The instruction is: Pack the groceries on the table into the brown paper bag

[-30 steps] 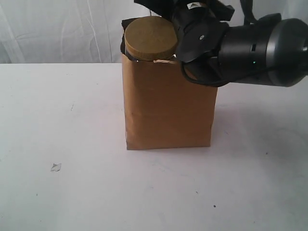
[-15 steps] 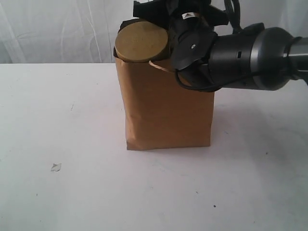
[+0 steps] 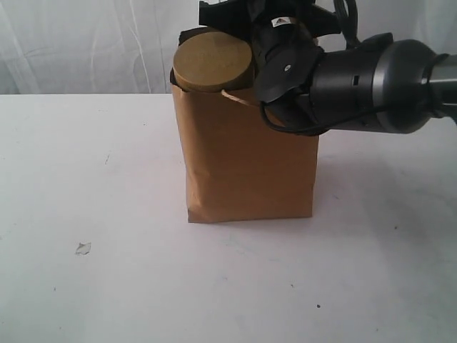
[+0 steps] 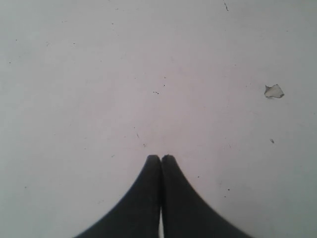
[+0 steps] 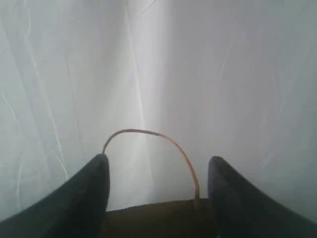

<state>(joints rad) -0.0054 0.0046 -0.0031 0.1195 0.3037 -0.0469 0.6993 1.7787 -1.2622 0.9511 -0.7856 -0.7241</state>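
R gripper [image 5: 158, 159] jaws apart over brown paper bag [image 3: 246, 164]; L gripper [image 4: 161, 157] clenched; jar [image 3: 214, 59] pokes above rim. Withdraw straight up, avoid snagging handle loop [image 5: 141, 131].

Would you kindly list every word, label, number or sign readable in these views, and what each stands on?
No text can be read in any view.
white triangular sticker on the right arm: its mark is too small to read.
tan lid: any embossing is too blurred to read.
brown paper bag: no print shows.
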